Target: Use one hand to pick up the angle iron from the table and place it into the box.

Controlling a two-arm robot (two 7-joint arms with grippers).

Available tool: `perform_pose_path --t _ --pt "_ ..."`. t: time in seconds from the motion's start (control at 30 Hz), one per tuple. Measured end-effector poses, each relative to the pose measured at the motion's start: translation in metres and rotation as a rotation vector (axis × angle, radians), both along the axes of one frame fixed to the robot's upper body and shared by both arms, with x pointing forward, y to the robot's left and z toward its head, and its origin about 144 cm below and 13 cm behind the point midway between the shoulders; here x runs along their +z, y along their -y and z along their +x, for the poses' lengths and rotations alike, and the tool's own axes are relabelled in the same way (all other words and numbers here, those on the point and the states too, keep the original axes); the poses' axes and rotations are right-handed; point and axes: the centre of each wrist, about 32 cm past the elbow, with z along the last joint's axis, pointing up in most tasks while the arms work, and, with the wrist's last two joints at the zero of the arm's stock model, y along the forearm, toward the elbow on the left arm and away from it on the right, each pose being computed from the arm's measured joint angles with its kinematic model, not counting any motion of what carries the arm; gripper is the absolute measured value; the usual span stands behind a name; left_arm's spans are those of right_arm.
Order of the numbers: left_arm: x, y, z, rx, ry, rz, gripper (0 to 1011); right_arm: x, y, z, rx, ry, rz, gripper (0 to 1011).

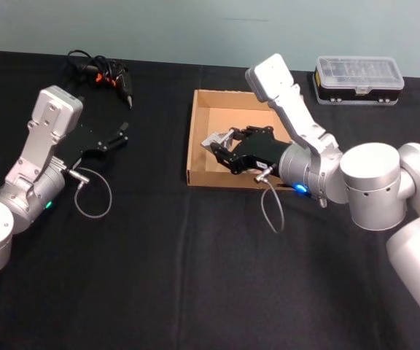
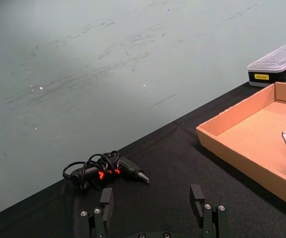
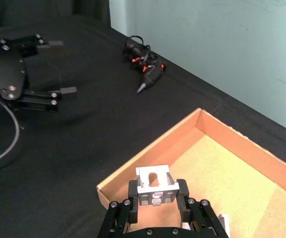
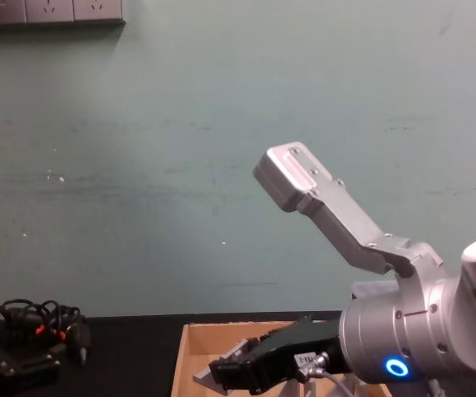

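The silver angle iron (image 1: 213, 140) is clamped between the black fingers of my right gripper (image 1: 222, 148), which is shut on it. It hangs inside the brown cardboard box (image 1: 192, 149), over the near-left part of the floor; I cannot tell whether it touches the cardboard. In the right wrist view the angle iron (image 3: 155, 186) sits between both fingers (image 3: 133, 191), just inside the box wall (image 3: 153, 148). The chest view shows the right gripper (image 4: 234, 370) low over the box (image 4: 180, 364). My left gripper (image 1: 114, 138) rests open over the black table (image 1: 159, 255), left of the box.
A tangle of black cables with orange bits (image 1: 100, 73) lies at the table's far left. A clear-lidded black plastic case (image 1: 357, 79) stands beyond the box at the far right. A grey cable loop (image 1: 93, 197) hangs by the left arm.
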Motion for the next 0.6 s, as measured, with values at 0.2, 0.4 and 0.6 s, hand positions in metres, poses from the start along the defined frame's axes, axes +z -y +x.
perform_pose_path --t 0.2,0.4,0.6 --pt "0.0 0.0 0.0 0.0 0.0 0.0 1011 -0.007 -0.001 0.005 -0.018 -0.013 -0.008 456" --pt "0.0 0.0 0.0 0.0 0.0 0.0 1011 -0.011 -0.002 0.007 -0.033 -0.02 -0.013 456" --pt "0.0 0.0 0.0 0.0 0.0 0.0 1011 -0.012 -0.004 0.007 -0.042 -0.023 -0.013 456"
